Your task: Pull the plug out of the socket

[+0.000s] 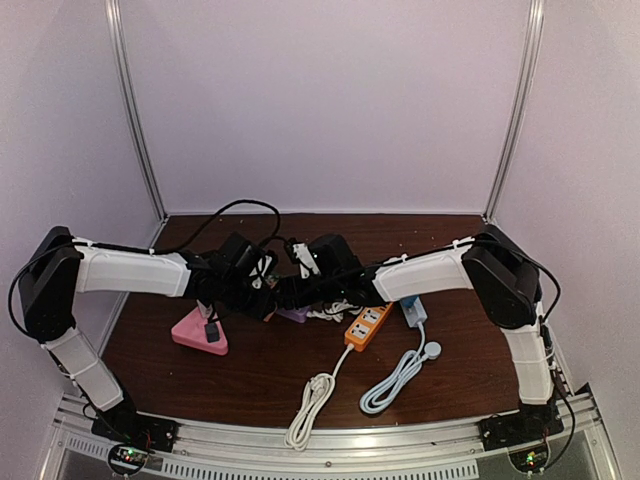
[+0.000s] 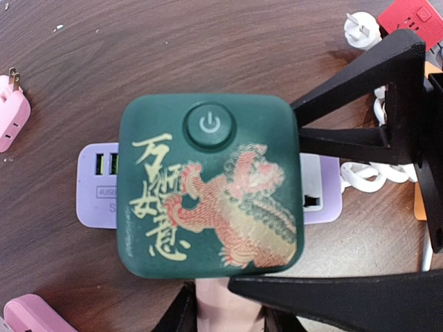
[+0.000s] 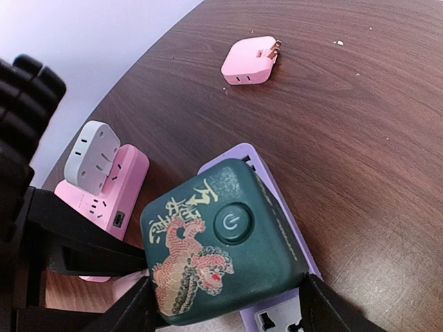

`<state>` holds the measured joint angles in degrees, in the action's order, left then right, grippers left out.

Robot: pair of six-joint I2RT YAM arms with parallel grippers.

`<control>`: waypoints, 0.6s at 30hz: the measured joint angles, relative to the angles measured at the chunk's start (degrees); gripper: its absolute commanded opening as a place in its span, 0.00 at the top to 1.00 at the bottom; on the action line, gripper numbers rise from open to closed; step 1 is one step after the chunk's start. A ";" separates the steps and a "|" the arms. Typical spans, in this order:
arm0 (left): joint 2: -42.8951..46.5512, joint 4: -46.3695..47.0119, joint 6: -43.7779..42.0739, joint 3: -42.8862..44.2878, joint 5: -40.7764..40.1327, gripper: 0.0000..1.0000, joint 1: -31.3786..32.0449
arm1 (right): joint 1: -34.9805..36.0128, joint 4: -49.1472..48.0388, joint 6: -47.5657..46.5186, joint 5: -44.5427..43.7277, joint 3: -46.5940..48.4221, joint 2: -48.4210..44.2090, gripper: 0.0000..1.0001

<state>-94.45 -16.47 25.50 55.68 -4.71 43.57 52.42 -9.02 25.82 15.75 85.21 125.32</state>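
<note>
A dark green plug (image 2: 208, 187) with a dragon print and a power button is held up above a purple socket strip (image 2: 97, 197) on the brown table. It also shows in the right wrist view (image 3: 208, 256), above the same strip (image 3: 259, 166). My right gripper (image 3: 221, 311) is part open around the plug, with a finger (image 3: 329, 308) on each side. Its black fingers (image 2: 360, 76) reach in from the right in the left wrist view. My left gripper (image 2: 225, 311) is closed on the pale pink part just below the plug. In the top view both grippers (image 1: 272, 292) meet mid-table.
A pink socket block (image 3: 111, 200) with a white adapter (image 3: 90, 152) lies close on the left. A loose pink plug (image 3: 249, 62) lies farther off. An orange power strip (image 1: 368, 325), white coiled cables (image 1: 400, 375) and a pink triangular socket (image 1: 198, 332) lie nearby.
</note>
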 measured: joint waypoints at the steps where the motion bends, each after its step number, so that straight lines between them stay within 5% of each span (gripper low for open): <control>1: 0.00 0.11 0.00 -0.07 0.00 0.73 0.00 | 0.00 -0.24 -0.17 -0.07 -0.11 0.00 0.29; 18: -0.02 0.28 0.39 -0.07 -0.35 0.93 -0.02 | 0.50 -0.92 -2.84 -1.97 -0.31 0.00 0.39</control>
<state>-94.48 -16.19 25.89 55.61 -5.06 43.55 52.93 -9.93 22.98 13.78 84.90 125.32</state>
